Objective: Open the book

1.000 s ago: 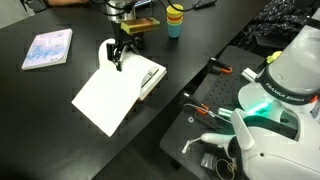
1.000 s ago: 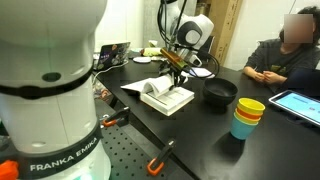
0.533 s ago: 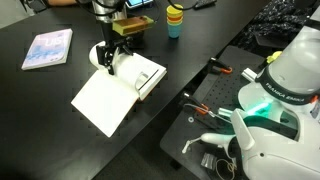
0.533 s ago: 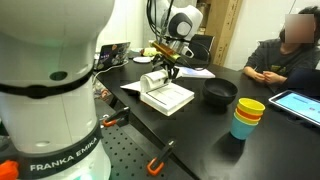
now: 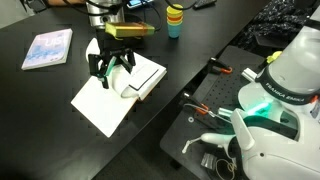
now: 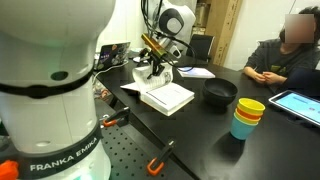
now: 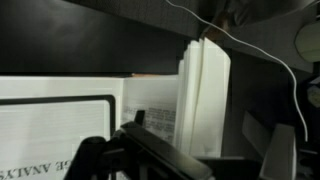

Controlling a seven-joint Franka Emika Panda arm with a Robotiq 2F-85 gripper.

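Above the book [image 5: 104,102] — pages standing curled — hangs the gripper [image 5: 110,68].

The pincer [image 5: 112,68] hides part of the book [image 5: 100,105]; its grip is unclear.

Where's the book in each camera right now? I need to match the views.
Exterior view: the book lies open, left of centre.
Exterior view: the book lies open at centre.
Wrist view: the book fills the lower left of the frame, with pages standing upright at centre.
Landmark: the stacked cups, seen in both exterior views.
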